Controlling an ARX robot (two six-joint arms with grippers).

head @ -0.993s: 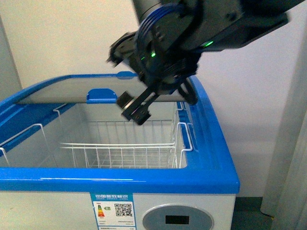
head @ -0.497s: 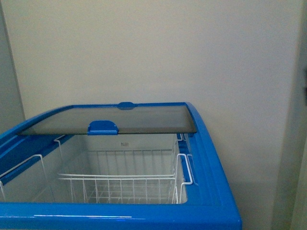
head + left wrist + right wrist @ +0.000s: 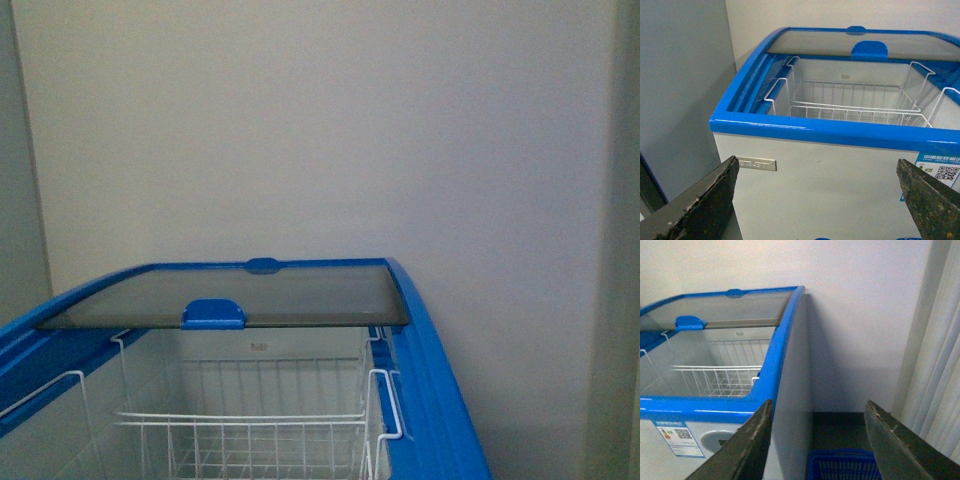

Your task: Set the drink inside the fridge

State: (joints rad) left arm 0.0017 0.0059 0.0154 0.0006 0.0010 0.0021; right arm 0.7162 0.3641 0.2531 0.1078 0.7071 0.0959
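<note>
White, blue-rimmed fridge [image 3: 805,135] stands against the wall, glass lid [image 3: 260,297] slid back, wire basket [image 3: 850,102] inside. No drink visible. Left hand [image 3: 817,200] and right hand [image 3: 815,440] both spread apart, holding nothing.

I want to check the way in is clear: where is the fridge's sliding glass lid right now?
The glass lid is slid to the far end of the fridge, against the back wall, leaving the white wire basket below uncovered.

Left gripper [image 3: 822,200] has its jaws spread wide with nothing between them, its dark, scuffed fingers [image 3: 702,205] angling in from either side. Right gripper [image 3: 817,440] is parted and empty too, fingertips [image 3: 887,437] worn. Neither arm shows from the front camera
</note>
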